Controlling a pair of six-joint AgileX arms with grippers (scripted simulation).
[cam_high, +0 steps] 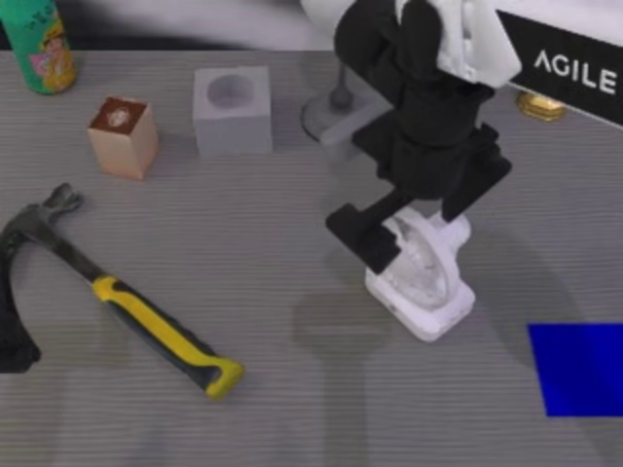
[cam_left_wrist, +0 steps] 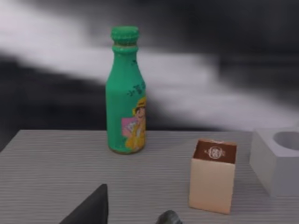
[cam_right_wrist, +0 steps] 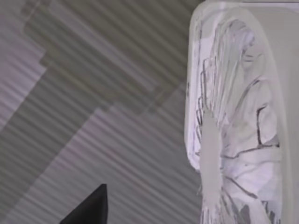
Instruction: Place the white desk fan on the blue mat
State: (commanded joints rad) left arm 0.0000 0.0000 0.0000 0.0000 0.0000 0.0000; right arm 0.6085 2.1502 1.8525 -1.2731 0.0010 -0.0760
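The white desk fan (cam_high: 428, 282) stands on its base right of the table's middle. Its round grille fills one side of the right wrist view (cam_right_wrist: 243, 116). My right gripper (cam_high: 419, 219) hangs open over the fan's top, one black finger on each side of the grille. Only one fingertip (cam_right_wrist: 96, 207) shows in the wrist view, apart from the fan. The blue mat (cam_high: 579, 368) lies flat at the right edge, bare, to the right of the fan. My left gripper (cam_high: 14, 292) is parked at the left edge, open and holding nothing.
A yellow-handled hammer (cam_high: 146, 321) lies at the front left. At the back stand a green bottle (cam_high: 41, 47), a tan box (cam_high: 123, 136), a grey cube with a round hole (cam_high: 232, 109) and a goblet (cam_high: 336, 107) partly behind my right arm.
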